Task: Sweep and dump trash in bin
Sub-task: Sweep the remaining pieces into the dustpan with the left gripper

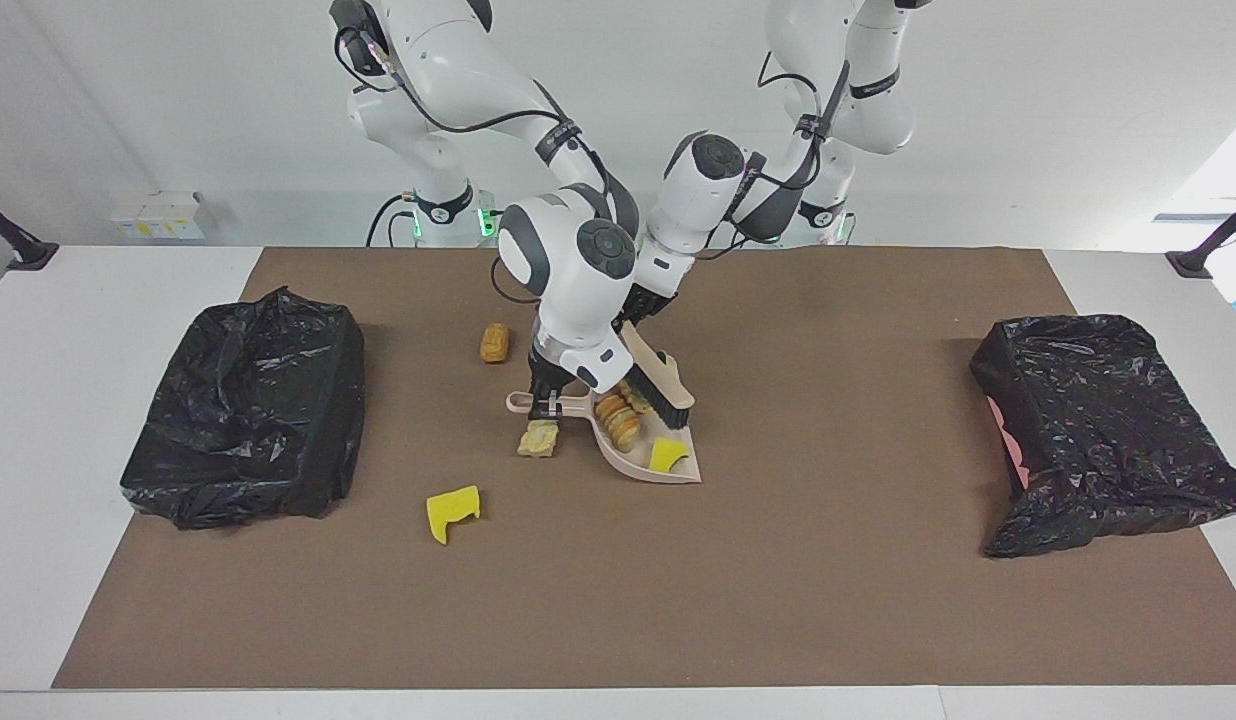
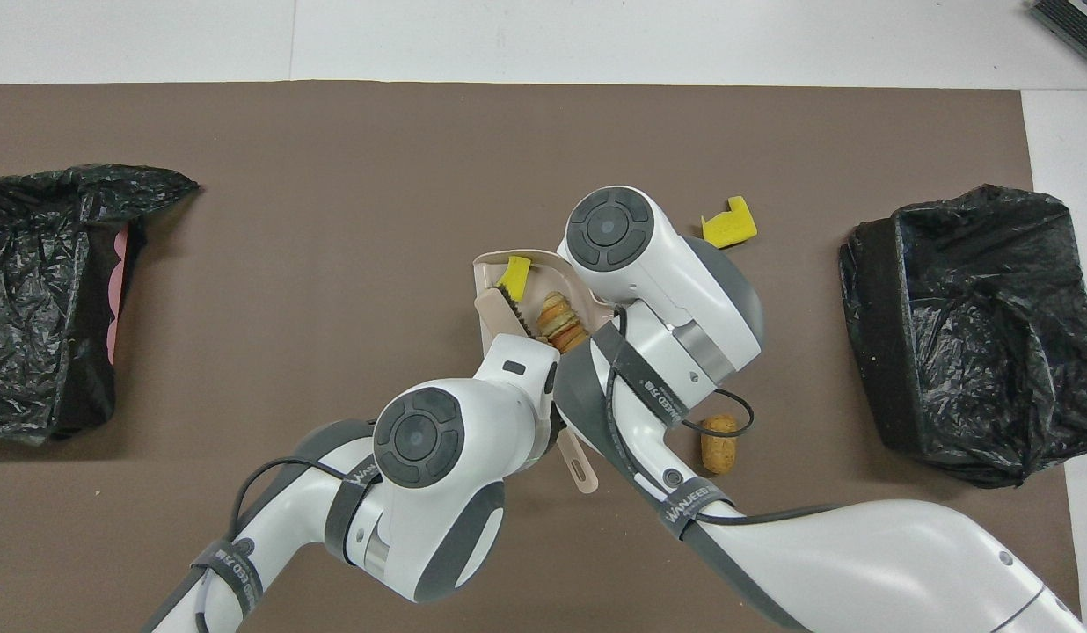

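At the right arm's end of the table, one black bin [image 1: 243,410] sits well clear of the action. Moving along, I see loose trash on the mat: a yellow sponge piece [image 1: 452,510], a tan lump [image 1: 494,342] nearer the robots, and another lump [image 1: 539,438] just beside the dustpan handle. My right gripper [image 1: 548,400] is clamped on that handle, holding the dustpan [image 1: 638,462] flat on the mat mid-table. In the pan lie a brown lump [image 1: 616,422], a tan one and a yellow chunk [image 1: 667,454]. My left gripper [image 1: 646,305] is closed on the brush [image 1: 661,385], bristles down in the pan's mouth. These scraps look light and squashy, so I judge they'll tumble easily; better pushed with bristles than pinched. The other bin [image 1: 1098,430] waits at the left arm's end.
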You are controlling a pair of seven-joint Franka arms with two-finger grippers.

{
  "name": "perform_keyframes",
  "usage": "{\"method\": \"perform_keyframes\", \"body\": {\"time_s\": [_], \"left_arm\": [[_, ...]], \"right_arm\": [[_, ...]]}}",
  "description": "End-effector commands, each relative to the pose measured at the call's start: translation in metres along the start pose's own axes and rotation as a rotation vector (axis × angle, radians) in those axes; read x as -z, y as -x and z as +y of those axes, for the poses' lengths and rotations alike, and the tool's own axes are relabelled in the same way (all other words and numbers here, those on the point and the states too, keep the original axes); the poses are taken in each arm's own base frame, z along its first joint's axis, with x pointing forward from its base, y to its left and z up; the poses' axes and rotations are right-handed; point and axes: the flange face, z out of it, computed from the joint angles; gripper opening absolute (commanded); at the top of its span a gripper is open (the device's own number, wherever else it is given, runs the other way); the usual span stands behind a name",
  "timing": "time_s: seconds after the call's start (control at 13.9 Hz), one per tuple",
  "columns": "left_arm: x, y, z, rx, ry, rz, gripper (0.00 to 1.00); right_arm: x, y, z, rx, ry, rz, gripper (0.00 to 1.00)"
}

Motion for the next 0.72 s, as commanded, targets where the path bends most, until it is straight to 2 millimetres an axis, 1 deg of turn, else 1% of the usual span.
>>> {"method": "perform_keyframes", "body": {"time_s": [0.0,0.07,0.22,0.36,0.43,0.5,0.57,0.65], "left_arm": [[0.015,-0.024,-0.004,0.041,0.016,-0.001,0.00],[0.024,-0.033,-0.007,0.059,0.027,0.009,0.00],[0.038,-0.043,-0.011,0.076,0.029,0.008,0.00],[0.049,-0.052,-0.020,0.078,-0.015,-0.023,0.00],[0.049,-0.047,-0.022,0.072,-0.046,-0.046,0.00],[0.050,-0.044,-0.026,0.069,-0.072,-0.065,0.00],[0.050,-0.040,-0.030,0.049,-0.107,-0.079,0.00],[0.050,-0.036,-0.036,0.012,-0.149,-0.094,0.00]], "right_arm": [[-0.001,0.013,0.004,0.044,0.018,-0.003,0.00],[0.000,0.013,0.004,0.045,0.019,-0.002,0.00],[0.000,0.020,0.007,0.046,0.019,0.007,0.00],[0.000,0.044,0.015,0.022,0.024,0.032,0.00],[0.002,0.056,0.017,0.000,0.024,0.046,0.00],[0.005,0.071,0.019,-0.030,0.022,0.065,0.00],[0.013,0.086,0.019,-0.049,0.023,0.099,0.00],[0.015,0.105,0.022,-0.069,0.019,0.142,0.00]]}}
